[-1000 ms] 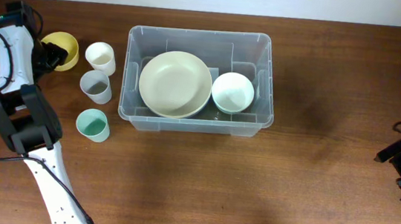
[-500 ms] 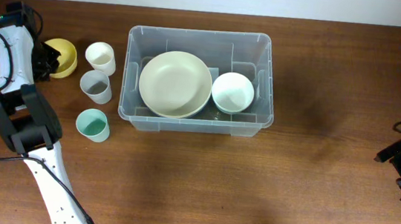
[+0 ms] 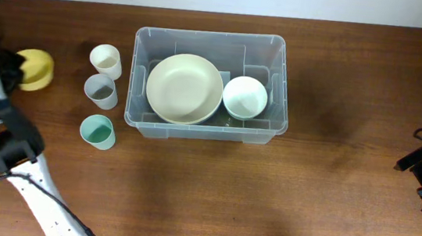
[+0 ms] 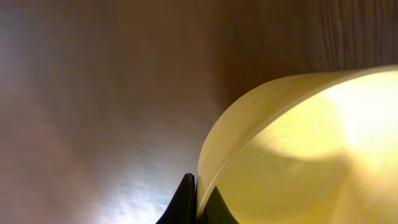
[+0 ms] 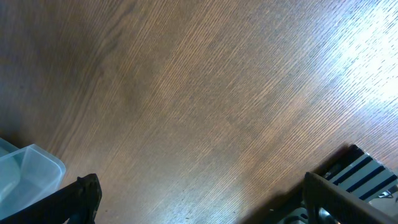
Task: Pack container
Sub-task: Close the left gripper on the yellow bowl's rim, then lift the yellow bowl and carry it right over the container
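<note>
The left gripper (image 4: 194, 190) pinches the rim of the small yellow plastic bowl (image 3: 35, 69), at nine o'clock from the large clear rectangular plastic container (image 3: 212, 33), which sits mid-table. At four o'clock, the right gripper (image 5: 199, 193) has its fingers spread and holds nothing.

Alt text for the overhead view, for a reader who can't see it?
A clear container sits mid-table holding a large cream bowl and a smaller white bowl. Left of it stand a white cup, a grey cup and a teal cup; farther left, the left gripper grips a yellow bowl by its rim.

Even overhead light, blurred wrist close-up
</note>
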Action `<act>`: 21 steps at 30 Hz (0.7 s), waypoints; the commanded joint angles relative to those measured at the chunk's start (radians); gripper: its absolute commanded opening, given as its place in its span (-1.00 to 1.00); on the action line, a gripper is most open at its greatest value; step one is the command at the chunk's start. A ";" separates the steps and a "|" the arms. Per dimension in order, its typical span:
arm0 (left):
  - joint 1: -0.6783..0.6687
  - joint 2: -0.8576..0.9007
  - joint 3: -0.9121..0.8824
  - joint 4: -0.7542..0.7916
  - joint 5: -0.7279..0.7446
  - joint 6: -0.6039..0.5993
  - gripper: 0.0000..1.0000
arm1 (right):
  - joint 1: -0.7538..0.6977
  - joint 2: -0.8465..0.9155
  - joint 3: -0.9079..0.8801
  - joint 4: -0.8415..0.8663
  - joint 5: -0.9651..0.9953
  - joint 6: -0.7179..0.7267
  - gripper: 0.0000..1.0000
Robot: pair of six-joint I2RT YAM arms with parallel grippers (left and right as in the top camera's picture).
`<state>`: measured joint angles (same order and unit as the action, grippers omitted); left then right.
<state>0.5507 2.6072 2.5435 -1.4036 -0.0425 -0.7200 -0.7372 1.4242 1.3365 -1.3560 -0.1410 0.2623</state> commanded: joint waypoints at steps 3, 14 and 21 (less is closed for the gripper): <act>0.095 -0.131 0.150 -0.050 0.083 -0.001 -0.98 | -0.003 -0.002 -0.001 0.003 -0.005 0.008 0.98; -0.027 -0.414 0.203 -0.097 0.510 0.229 -0.98 | -0.003 -0.002 -0.001 0.003 -0.006 0.008 0.98; -0.344 -0.493 0.203 -0.209 0.526 0.411 -0.98 | -0.003 -0.002 -0.001 0.003 -0.006 0.008 0.97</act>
<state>0.3126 2.1250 2.7407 -1.5909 0.4389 -0.4328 -0.7372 1.4242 1.3365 -1.3556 -0.1410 0.2630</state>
